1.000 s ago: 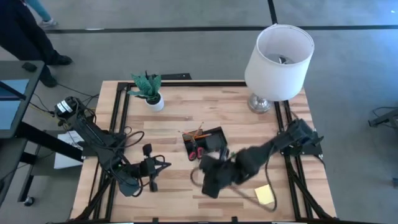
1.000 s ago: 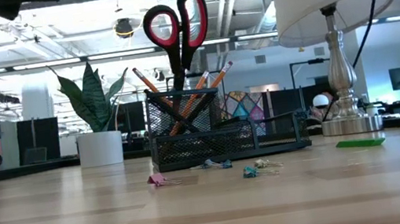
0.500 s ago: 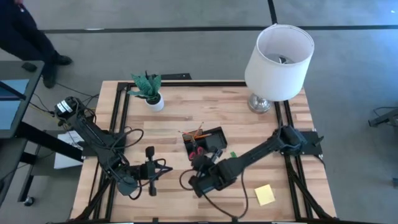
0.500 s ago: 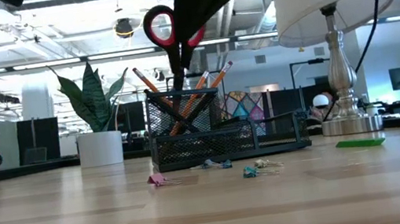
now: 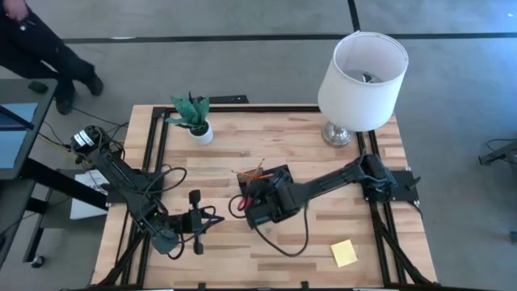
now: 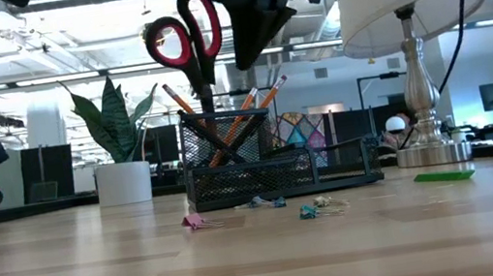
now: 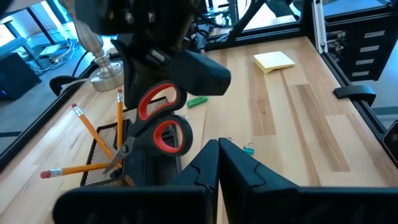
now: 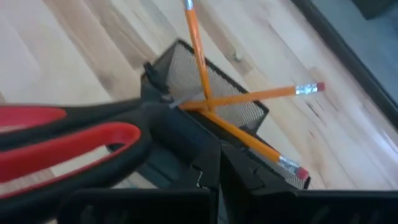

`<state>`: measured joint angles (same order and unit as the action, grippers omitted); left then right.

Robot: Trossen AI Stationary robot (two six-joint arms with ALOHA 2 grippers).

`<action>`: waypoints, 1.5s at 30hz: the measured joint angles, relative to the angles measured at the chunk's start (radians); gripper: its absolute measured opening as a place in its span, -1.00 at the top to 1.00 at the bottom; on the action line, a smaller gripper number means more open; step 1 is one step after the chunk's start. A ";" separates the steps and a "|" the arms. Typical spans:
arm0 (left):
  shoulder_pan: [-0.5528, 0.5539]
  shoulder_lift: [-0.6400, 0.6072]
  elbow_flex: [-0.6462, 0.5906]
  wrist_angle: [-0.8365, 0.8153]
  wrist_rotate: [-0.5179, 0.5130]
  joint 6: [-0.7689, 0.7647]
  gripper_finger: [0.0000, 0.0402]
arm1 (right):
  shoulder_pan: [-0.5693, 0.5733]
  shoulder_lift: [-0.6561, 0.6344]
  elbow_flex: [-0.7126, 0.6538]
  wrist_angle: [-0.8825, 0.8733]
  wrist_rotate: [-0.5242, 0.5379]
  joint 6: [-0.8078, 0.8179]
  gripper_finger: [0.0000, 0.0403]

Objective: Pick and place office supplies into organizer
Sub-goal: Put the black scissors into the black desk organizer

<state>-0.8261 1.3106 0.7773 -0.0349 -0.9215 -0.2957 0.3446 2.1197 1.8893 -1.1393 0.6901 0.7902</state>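
Partly done: scissors & pencils stand in the organizer mid-table. Left out: clips on the wood just in front of it, green block beside it toward the lamp, sticky pad near the front edge, well apart. Right gripper is at the organizer by the scissor handles, fingers together, nothing held. Left gripper waits front-left, fingers together. Open wood around the pad; lamp & plant crowd the back.

Scissors and pencils stand in the organizer; clips lie just before it, lamp behind-right, plant behind-left.
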 joint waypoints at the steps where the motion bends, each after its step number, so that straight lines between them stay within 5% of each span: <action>1: 0.000 0.000 0.000 0.000 0.000 -0.002 1.00 | -0.002 0.000 0.000 -0.011 -0.012 -0.001 1.00; 12: 0.035 0.000 0.000 -0.018 0.021 0.015 0.92 | 0.149 -0.135 0.000 -0.176 0.064 0.153 1.00; 24: 0.184 0.124 0.000 0.094 0.149 0.048 0.17 | 0.270 -0.263 0.000 -0.112 0.182 0.144 1.00; 28: 0.190 0.194 0.000 0.143 0.020 0.047 0.02 | 0.287 -0.263 0.000 -0.114 0.193 0.143 1.00; 32: 0.187 0.213 0.000 0.148 -0.159 -0.034 -0.02 | 0.298 -0.263 0.000 -0.116 0.205 0.143 1.00; 45: 0.176 0.213 0.000 0.165 -0.008 -0.070 -0.03 | 0.288 -0.262 0.000 -0.142 0.204 0.141 1.00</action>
<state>-0.6497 1.5238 0.7776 0.1302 -0.9296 -0.3654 0.6323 1.8572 1.8893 -1.2816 0.8944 0.9315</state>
